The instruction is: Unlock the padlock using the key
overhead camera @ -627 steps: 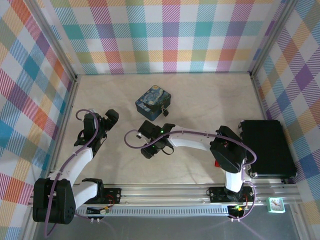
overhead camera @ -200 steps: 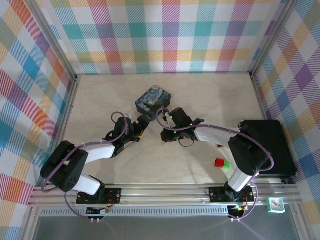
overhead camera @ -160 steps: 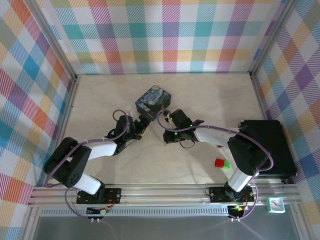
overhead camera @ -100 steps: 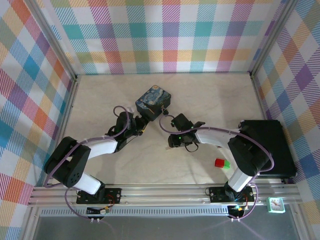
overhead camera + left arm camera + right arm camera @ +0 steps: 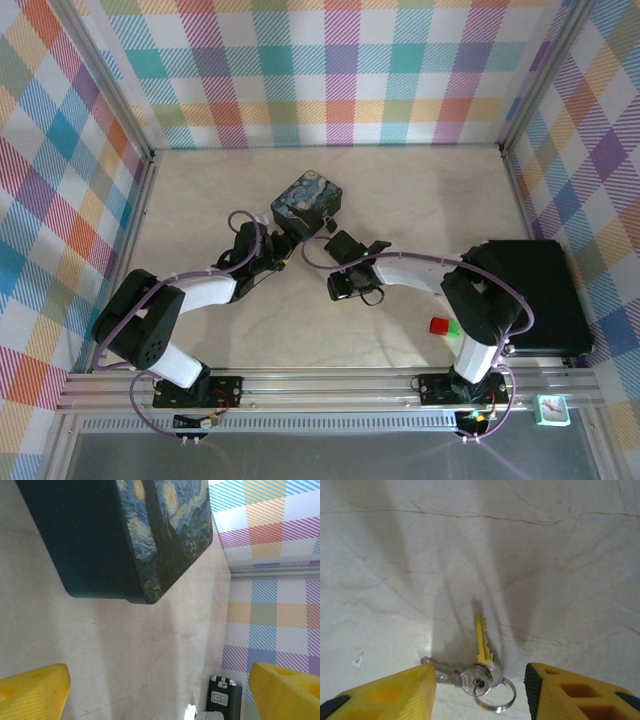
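Right wrist camera looks down between the two yellow fingers of the right gripper, which stand spread apart and grasp nothing. Between them the key lies flat on the pale veined table. It is a small bunch on a wire ring, with one brassy blade pointing away from the lens. A silvery blade reaches toward the finger on the view's left side, its tip so close that I cannot tell whether they touch. The ring lies nearest the camera. In the top external view this gripper sits near the middle of the table, its white forearm running off to the right. On the left wrist camera the left gripper is likewise released. Its yellow fingers are set wide at the bottom corners with bare table between them. Ahead of them the blue starry-night tin rests on the table, its dark side wall toward the lens. From above, the left gripper lies just beside the tin's near edge, pointed at it. The padlock shows as a small dark speck just beside the tin's right corner, apart from the key. It is too small to tell how its shackle stands. Farther out, a red block and a green block sit side by side near the right arm. A black case lies along the right wall.
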You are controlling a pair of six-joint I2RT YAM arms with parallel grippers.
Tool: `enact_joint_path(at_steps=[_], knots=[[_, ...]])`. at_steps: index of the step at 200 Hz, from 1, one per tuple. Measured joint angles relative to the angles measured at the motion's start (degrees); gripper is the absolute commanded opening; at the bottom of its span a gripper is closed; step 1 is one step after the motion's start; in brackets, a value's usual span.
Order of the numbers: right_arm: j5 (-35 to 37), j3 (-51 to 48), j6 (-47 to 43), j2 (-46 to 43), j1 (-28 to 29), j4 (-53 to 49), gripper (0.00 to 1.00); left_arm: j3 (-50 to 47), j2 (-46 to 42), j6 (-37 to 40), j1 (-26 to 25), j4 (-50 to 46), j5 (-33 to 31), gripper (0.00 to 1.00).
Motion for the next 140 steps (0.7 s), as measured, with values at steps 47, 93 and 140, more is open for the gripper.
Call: enact_joint_path(at_steps=[47, 93, 140], knots=[[4.07, 3.21, 5.90, 3.19, 0.94, -3.74, 0.34, 0.00, -3.10, 2.40, 0.94, -4.28, -1.16, 0.94], [6.93, 2.45, 9.53, 2.71, 1.22, -4.11, 0.07, 0.00, -7.10, 4.55, 0.94, -6.71, -3.54, 0.95], [6.34, -1.18, 6.38, -0.09, 1.20, 0.55, 0.00, 0.02, -7.43, 4.74, 0.79, -6.62, -3.78, 0.94]])
